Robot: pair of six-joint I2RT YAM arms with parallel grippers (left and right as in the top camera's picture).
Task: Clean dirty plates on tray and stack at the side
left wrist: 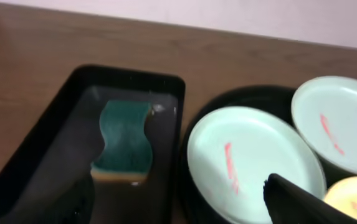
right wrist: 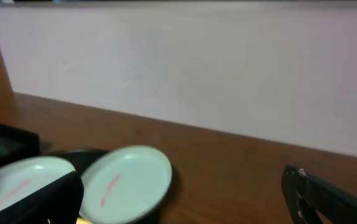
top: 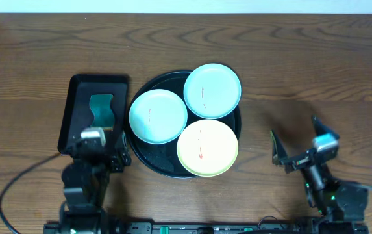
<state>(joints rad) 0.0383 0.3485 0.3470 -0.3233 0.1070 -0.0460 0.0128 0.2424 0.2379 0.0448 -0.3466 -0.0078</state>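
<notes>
Cleaning has not begun, by the look of it: all three plates lie in the round black tray, each with a thin red smear at its centre, and no stack stands at the side. The left claw is released, its fingers spread wide and holding nothing. Ahead of it and a little to its left sits the green sponge, flat on the floor of the rectangular black tray. Ahead and to its right is the nearer mint-green plate, with the farther mint-green plate beyond that.

The right claw is also released and empty, over the wooden bench. The plates lie off to its left, the yellow plate nearest to it.

The step in hand seems to be fetching the sponge. That calls for the left claw to come forward and down from above, clear of the tray's raised wall, and to clench across the sponge's narrow waist before carrying it to a smeared plate. The right claw may need to steady that plate's rim
</notes>
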